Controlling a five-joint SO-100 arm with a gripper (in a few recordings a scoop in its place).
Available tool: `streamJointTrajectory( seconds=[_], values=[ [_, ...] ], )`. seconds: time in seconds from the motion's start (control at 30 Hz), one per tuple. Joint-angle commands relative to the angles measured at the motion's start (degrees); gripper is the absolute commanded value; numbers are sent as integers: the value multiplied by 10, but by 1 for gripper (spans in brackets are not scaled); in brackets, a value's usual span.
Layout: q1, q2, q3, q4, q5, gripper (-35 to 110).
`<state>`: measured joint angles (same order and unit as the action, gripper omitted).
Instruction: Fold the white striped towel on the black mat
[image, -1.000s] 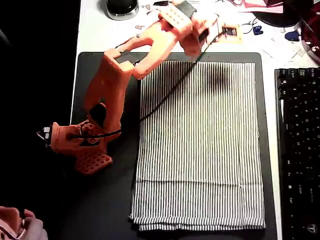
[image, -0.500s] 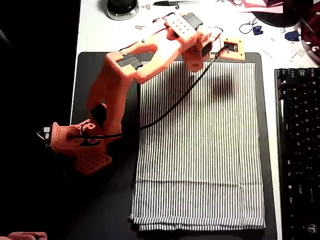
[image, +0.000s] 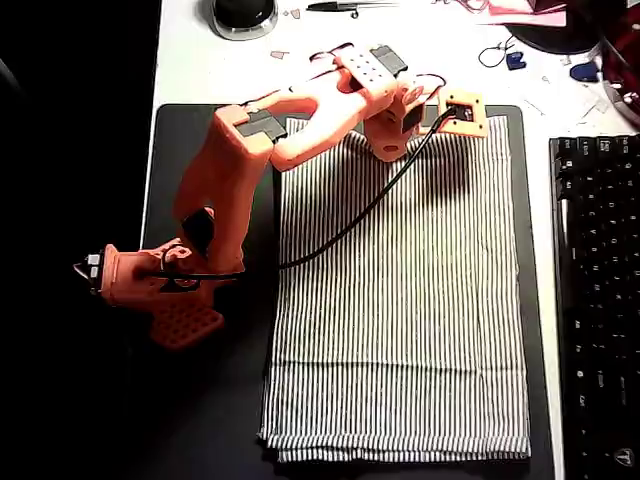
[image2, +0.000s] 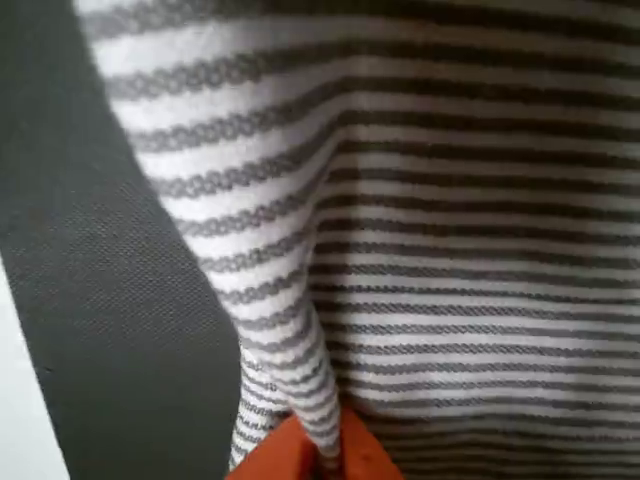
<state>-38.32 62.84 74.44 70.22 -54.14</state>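
Pincer (image2: 318, 452) cut off by wrist view's lower edge.

Orange printed arm (image: 235, 175) — black servo blocks, black cable (image: 360, 205), perforated base plate

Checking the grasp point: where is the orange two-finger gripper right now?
In the overhead view the orange two-finger gripper is at the top edge of the white striped towel, near the middle of that edge on the black mat.

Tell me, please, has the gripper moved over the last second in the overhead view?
Yes. The gripper has shifted down the picture, from the white desk above the black mat onto the white striped towel's top edge.
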Motion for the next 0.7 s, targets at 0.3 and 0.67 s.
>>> streamJointTrajectory(
  seconds=[0.3,0.67],
  values=[
    [95,161,-62,142,-62,0],
    [241,265,-92,260,-158,0]
  ],
)
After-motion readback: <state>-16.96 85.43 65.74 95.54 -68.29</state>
